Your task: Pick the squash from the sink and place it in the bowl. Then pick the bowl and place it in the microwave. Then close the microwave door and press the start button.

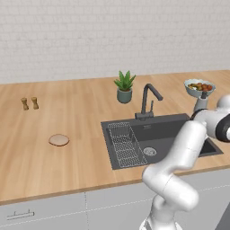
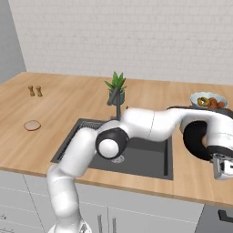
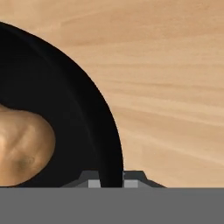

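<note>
Right at the bottom of the hand view, the gripper [image 3: 111,183] pinches the rim of the bowl [image 3: 65,100]. One finger tip sits on the inside of the rim and one on the outside, and they are squeezed tight on it. The squash [image 3: 24,146] already lies inside the bowl, at the left of that view. So the squash part looks done, and the step now seems to be carrying the bowl to the microwave.

To do this well, the arm should lift slowly and keep the bowl flat. The hold is only on one edge, so the bowl may tip and the squash may roll out. A gentle, straight lift is best, with no quick swings.

The bowl is round, black and shiny, with a thin smooth wall. The squash is tan-orange, lumpy and dull, with soft dents. Under the bowl is the counter [image 3: 175,87], made of pale wood with long wavy grain lines.

Farther off, in the left base view, the sink [image 1: 170,130] is a dark grey box shape. It has a wire rack [image 1: 126,146], a round drain [image 1: 149,152] and a black bent faucet [image 1: 148,101]. Beyond it stand a spiky green plant [image 1: 124,87] and a pale fruit dish [image 1: 199,87].
</note>
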